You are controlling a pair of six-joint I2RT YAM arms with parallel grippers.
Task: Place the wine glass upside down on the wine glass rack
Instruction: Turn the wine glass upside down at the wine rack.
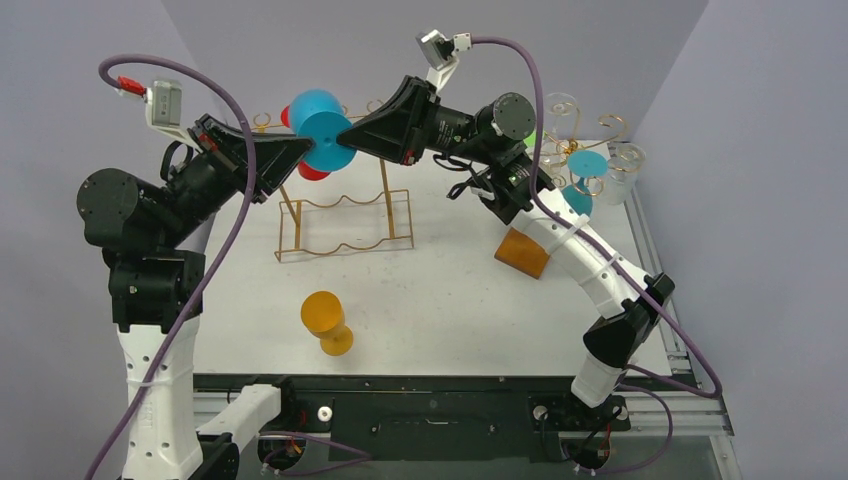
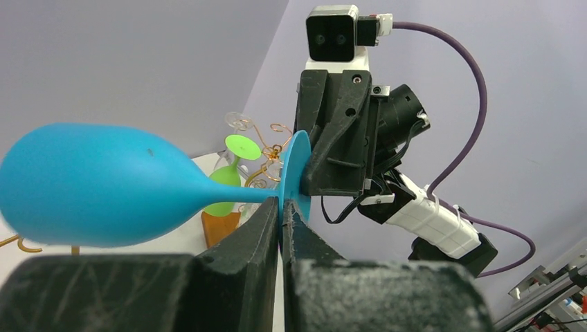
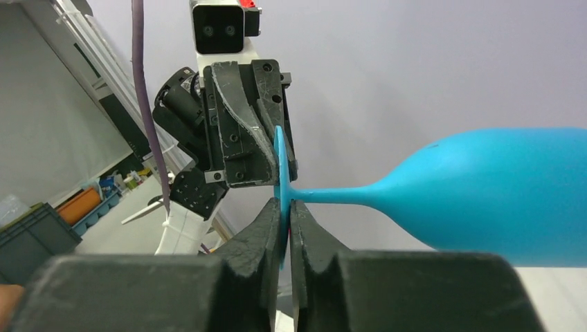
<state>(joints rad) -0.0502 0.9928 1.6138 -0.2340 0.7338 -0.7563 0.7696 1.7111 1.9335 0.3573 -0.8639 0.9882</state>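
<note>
L gripper (image 1: 306, 147) pinched tight on foot-disc rim of blue wine glass (image 1: 315, 108); R gripper (image 1: 347, 134) clamps same rim from opp. side. Glass opaque, matte, stem horizontal, held mid-air betw. both, bowl rearward, above top of gold wire rack (image 1: 345, 215) on surface (image 1: 450, 290).

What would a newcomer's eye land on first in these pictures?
The blue wine glass, held sideways in mid-air near the gold wire rack, its foot pinched by the left end effector and the right end effector. Then the orange glass, alone nearer the arm bases.
</note>
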